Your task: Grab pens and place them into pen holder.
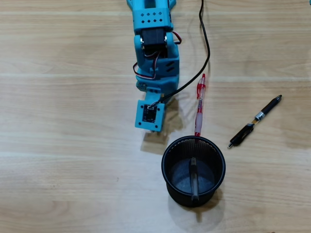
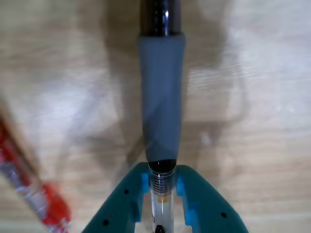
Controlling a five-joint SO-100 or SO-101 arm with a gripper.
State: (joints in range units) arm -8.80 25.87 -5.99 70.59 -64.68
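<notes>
The teal plastic gripper (image 2: 163, 187) clamps a slim grey-gripped pen (image 2: 162, 111). At its four o'clock overhead stands the round black mesh pen holder (image 1: 167, 167), the red pen (image 1: 199, 109) at its twelve.

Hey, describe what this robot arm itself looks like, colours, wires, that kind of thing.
The arm is built from bright turquoise plastic parts, one panel dotted with small round holes, with black motors set between them. Thin red, white and black wires loop beside a motor, and a black cable trails off over the wooden table. A small square turquoise camera mount sits near the wrist. The fingers are the same turquoise.
</notes>
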